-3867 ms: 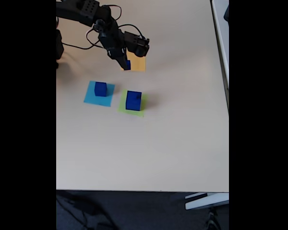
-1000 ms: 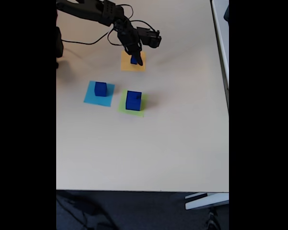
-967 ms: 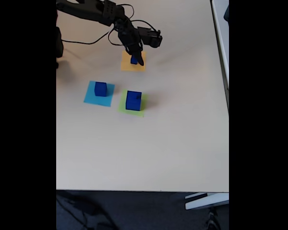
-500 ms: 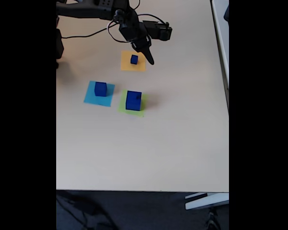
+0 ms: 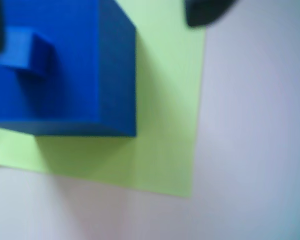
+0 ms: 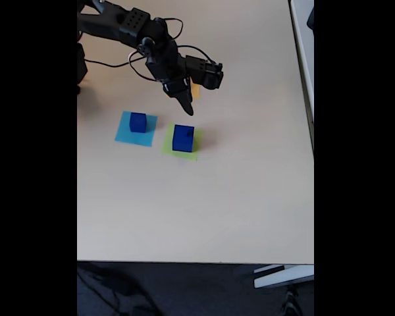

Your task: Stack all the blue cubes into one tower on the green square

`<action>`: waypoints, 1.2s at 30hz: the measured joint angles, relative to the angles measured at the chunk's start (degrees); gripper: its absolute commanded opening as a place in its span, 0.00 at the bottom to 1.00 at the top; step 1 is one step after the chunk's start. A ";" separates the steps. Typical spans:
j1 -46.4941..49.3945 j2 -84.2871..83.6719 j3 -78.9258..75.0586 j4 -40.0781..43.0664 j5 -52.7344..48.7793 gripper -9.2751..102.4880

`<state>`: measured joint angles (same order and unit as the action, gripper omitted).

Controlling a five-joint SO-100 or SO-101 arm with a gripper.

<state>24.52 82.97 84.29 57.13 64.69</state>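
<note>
Blue fills the upper left of the wrist view: the large cube (image 5: 65, 65) sits on the green square (image 5: 160, 150), with a tiny cube (image 5: 25, 50) on its top face (the picture is blurred, so the edges run soft); in the fixed view the same large cube (image 6: 183, 138) stands on the lime paper (image 6: 182, 153), and another cube (image 6: 138, 122) rests on a light-blue square (image 6: 128, 133) just to its left; the gripper (image 6: 185, 105) hangs above and a little behind the green square, its fingers (image 6: 184, 102) partly open, though I cannot tell whether they hold anything; a sliver of orange paper (image 6: 195, 91) shows behind them on the pale table (image 6: 204, 204).
</note>
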 measured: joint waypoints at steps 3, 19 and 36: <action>1.49 0.09 0.00 -1.41 0.00 0.24; 3.60 -5.36 2.11 -8.09 0.00 0.24; 5.45 -5.36 3.43 -8.53 -1.14 0.22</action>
<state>29.97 77.61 87.71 48.60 63.54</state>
